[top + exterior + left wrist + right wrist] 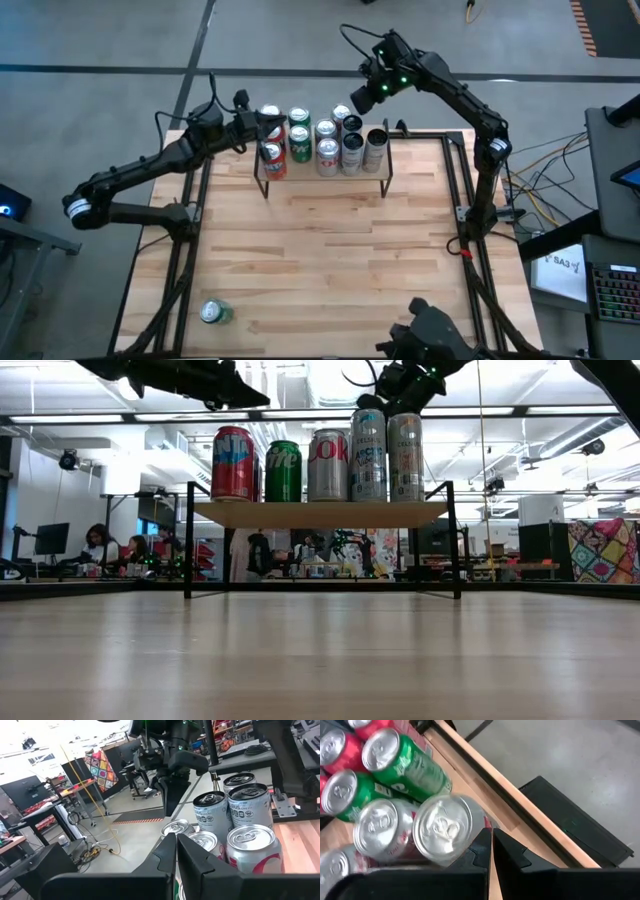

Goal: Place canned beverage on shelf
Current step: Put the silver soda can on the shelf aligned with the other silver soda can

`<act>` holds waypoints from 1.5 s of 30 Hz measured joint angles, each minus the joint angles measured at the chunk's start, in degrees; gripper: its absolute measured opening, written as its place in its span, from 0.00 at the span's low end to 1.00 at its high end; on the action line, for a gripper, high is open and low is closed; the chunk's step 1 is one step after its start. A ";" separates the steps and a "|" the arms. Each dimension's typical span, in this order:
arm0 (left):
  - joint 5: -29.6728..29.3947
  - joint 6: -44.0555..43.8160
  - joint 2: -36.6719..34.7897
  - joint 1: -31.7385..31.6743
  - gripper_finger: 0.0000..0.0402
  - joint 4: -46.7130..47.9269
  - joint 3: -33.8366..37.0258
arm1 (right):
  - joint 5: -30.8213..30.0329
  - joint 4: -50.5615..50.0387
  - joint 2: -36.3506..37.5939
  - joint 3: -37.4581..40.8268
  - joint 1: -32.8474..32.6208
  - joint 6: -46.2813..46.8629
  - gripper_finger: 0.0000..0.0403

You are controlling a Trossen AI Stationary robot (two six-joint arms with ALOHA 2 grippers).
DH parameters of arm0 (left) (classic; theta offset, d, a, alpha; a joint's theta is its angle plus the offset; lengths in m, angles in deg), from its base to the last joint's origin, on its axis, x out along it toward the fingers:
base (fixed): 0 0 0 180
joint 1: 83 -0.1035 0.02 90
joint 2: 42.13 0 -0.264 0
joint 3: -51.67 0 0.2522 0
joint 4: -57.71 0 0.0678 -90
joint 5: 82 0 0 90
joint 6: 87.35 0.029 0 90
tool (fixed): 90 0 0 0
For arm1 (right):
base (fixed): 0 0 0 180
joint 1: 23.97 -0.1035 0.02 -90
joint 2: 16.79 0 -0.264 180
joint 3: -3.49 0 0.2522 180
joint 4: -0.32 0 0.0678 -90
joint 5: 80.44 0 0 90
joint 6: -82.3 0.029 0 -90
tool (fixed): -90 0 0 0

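The shelf [320,514] stands at the table's far middle, and several cans [327,465] stand upright on it: red, green and silver ones. A green can [215,312] stands upright on the table near the front left corner. My left gripper [270,125] is shut and points level over the shelf's left end, just above the red cans [272,158]. My right gripper [350,106] is shut and slants down over the shelf's far edge, close to a silver-topped can [442,827]. My right gripper's shut fingers [480,847] stand right beside the top rim of the silver-topped can [465,840], coming from the far side and slanting down. I cannot tell whether they touch it.
Bare wooden tabletop [330,260] stretches from the shelf to the near edge. A dark mount [430,335] sits at the near edge. Black frame rails run along the table's sides. In the low view, people [100,545] sit in the room far behind the table.
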 joint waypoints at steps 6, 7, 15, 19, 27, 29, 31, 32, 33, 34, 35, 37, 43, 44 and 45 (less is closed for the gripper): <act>-0.16 0.24 0.35 0.00 0.00 0.02 0.00 | -0.03 7.33 -0.04 -0.03 -0.35 3.56 0.02; -0.34 0.38 0.37 0.00 0.00 0.05 0.00 | -0.02 8.29 -0.04 -0.07 -0.42 4.33 0.02; -0.44 1.72 0.37 0.00 0.00 0.61 0.04 | -0.02 13.09 -0.04 -0.39 -2.97 6.34 0.02; -0.44 1.73 0.37 0.00 0.00 0.83 0.07 | -0.06 12.96 -0.07 -0.39 -4.15 6.38 0.02; -0.44 1.73 0.37 0.00 0.00 0.94 0.09 | -0.20 6.54 -0.07 -0.42 -5.12 2.73 0.02; -0.44 1.73 0.37 0.00 0.00 0.93 0.09 | -2.02 4.97 -0.07 -0.42 -5.10 1.86 0.02; -0.44 1.73 0.37 0.00 0.00 0.87 0.09 | -4.89 3.98 -0.07 -0.42 -5.10 1.15 0.02; -0.44 1.73 0.37 0.00 0.00 0.70 0.09 | -5.95 3.70 -0.07 -0.42 -5.10 0.76 0.02; -0.44 1.73 0.37 0.00 0.00 0.50 0.10 | -6.42 3.64 -0.07 -0.42 -5.09 0.16 0.02; -0.42 1.73 0.39 0.00 0.00 0.21 0.11 | -6.54 3.77 -0.07 -0.42 -5.08 -0.29 0.02; -0.42 1.73 0.50 0.00 0.00 0.05 0.11 | -6.59 3.98 -0.07 -0.42 -5.08 -0.78 0.02; -0.42 1.50 0.75 0.00 0.00 0.10 0.09 | -6.61 4.60 -0.04 -0.42 -5.08 -1.87 0.02; -0.42 0.41 0.92 0.00 0.00 -0.49 0.09 | -6.60 5.30 -0.02 -0.42 -5.08 -2.22 0.02; -0.42 0.36 0.92 0.00 0.00 -0.65 0.09 | -6.60 4.96 -0.02 -0.42 -5.08 -2.04 0.02; -0.42 0.30 0.92 0.00 0.00 -0.70 0.09 | -6.60 4.55 -0.02 -0.42 -5.08 -1.45 0.02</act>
